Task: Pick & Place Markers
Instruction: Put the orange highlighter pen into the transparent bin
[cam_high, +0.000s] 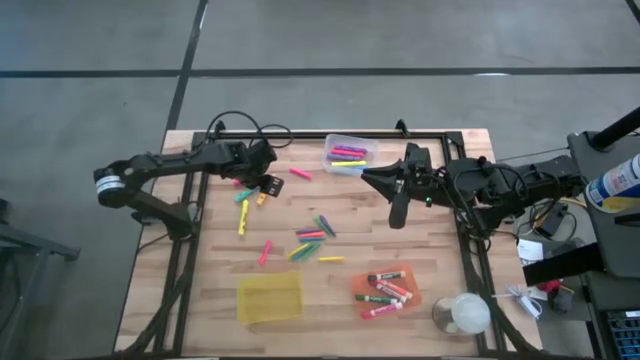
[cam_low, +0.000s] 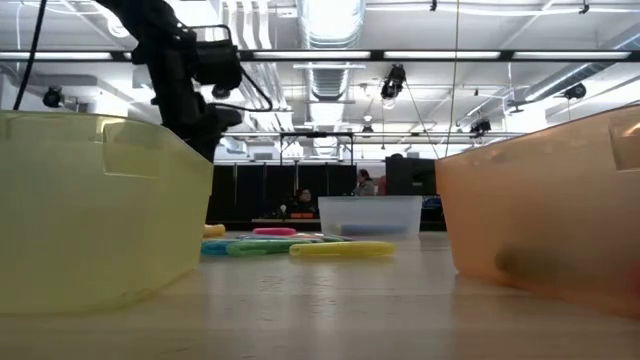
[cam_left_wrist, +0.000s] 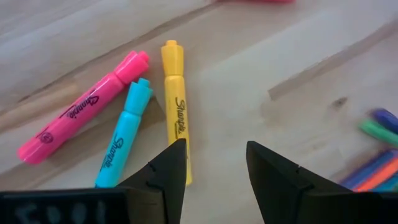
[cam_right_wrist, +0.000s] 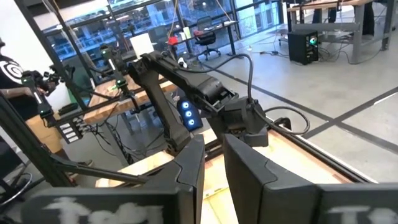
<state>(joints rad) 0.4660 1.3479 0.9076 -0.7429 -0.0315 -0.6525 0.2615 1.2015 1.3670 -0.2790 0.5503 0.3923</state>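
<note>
Your left gripper (cam_left_wrist: 214, 165) hangs with its jaws part open and empty just above the yellow marker (cam_left_wrist: 176, 106), beside blue marker (cam_left_wrist: 124, 140) and pink marker (cam_left_wrist: 81, 109) on the table (cam_high: 440, 310). Your right gripper (cam_right_wrist: 211, 155) waits raised near the clear bin (cam_high: 348, 155), jaws narrow, holding nothing.

the high camera is looking straight down from far above, taking in the whole table (cam_high: 330, 290) and both arms. the low camera is sitting at table-top level between the yellow bin (cam_low: 95, 205) and the orange bin (cam_low: 545, 200), facing level across to the clear bin (cam_low: 370, 215), which the high view is also showing. the left wrist camera is hovering close over three markers (cam_left_wrist: 124, 134). the right wrist camera is facing across toward the left arm (cam_right_wrist: 199, 93) and the room.
</note>
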